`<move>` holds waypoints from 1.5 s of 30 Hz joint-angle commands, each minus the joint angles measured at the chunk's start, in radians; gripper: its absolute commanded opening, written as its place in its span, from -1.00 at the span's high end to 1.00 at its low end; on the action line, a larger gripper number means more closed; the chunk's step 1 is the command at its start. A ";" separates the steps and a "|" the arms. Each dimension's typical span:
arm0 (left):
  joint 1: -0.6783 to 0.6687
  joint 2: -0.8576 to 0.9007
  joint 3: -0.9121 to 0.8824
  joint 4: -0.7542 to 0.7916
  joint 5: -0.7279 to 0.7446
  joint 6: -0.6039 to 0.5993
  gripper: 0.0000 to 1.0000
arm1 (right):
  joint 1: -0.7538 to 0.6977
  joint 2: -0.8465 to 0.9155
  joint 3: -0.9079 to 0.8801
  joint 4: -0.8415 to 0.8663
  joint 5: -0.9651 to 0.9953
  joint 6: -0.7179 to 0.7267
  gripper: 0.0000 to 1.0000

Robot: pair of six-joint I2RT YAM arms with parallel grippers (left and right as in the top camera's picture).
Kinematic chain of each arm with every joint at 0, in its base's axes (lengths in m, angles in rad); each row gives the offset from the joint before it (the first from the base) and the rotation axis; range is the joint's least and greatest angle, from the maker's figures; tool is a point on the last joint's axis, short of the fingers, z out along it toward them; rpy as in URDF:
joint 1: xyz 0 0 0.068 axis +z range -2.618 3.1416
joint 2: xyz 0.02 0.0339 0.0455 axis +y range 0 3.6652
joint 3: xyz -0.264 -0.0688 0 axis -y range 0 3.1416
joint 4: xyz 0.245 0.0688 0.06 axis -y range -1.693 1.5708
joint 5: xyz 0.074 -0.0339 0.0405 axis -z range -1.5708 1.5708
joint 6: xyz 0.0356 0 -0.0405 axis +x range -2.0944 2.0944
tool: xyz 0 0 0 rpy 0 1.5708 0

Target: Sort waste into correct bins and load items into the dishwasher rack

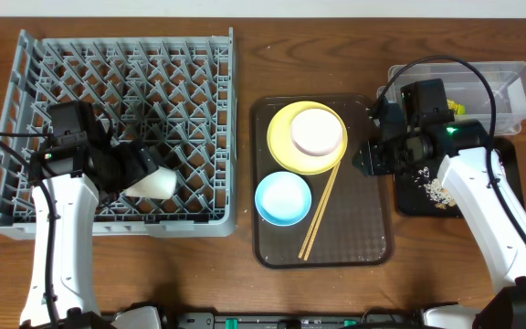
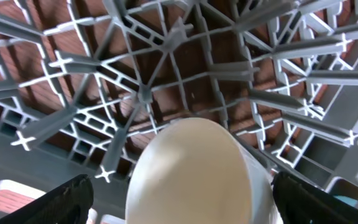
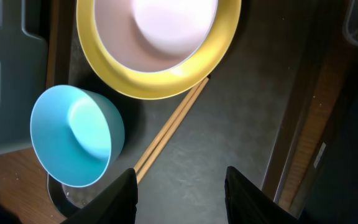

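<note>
The small white cup (image 1: 156,184) lies on its side among the pegs at the front of the grey dishwasher rack (image 1: 117,82). My left gripper (image 1: 138,172) is open around it. In the left wrist view the cup (image 2: 191,168) sits between the spread fingers (image 2: 182,196) with a gap on the left side only. My right gripper (image 1: 365,157) is open and empty over the right part of the brown tray. The pinkish-white bowl (image 1: 317,132) sits on the yellow plate (image 1: 281,151), with the light blue bowl (image 1: 283,198) and the chopsticks (image 1: 321,208) beside them. These also show in the right wrist view (image 3: 182,193).
The brown serving tray (image 1: 363,238) lies in the middle. The clear tub (image 1: 519,78) at the back right holds the crumpled wrapper (image 1: 455,108). The black tray (image 1: 510,174) in front of it holds white crumbs (image 1: 438,190), partly under my right arm.
</note>
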 commanded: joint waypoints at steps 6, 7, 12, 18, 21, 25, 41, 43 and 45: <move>0.005 -0.031 0.022 0.033 -0.040 0.002 -0.88 | -0.012 -0.011 0.008 -0.003 0.005 -0.008 0.13; 0.005 -0.045 0.026 0.038 -0.040 0.002 -0.87 | -0.012 -0.011 0.008 -0.005 0.010 -0.009 0.12; -0.003 -0.149 0.039 0.048 0.010 0.002 -0.56 | -0.012 -0.011 0.008 -0.004 0.014 -0.009 0.11; -0.043 -0.209 0.035 -0.041 0.077 0.002 0.05 | -0.012 -0.011 0.008 -0.005 0.014 -0.009 0.11; -0.068 -0.197 0.017 -0.067 0.077 0.002 0.42 | -0.012 -0.011 0.008 -0.005 0.014 -0.009 0.11; -0.091 -0.157 -0.005 -0.069 0.077 0.002 0.46 | -0.012 -0.011 0.008 -0.005 0.014 -0.009 0.11; -0.089 -0.086 -0.006 -0.059 -0.081 0.002 0.44 | -0.012 -0.011 0.004 -0.012 0.014 -0.011 0.10; -0.089 -0.086 -0.006 -0.064 -0.109 0.002 0.44 | -0.012 -0.011 0.004 -0.012 0.014 -0.011 0.10; -0.089 -0.086 -0.006 -0.071 -0.139 0.002 0.44 | -0.012 -0.011 0.004 -0.012 0.015 -0.011 0.10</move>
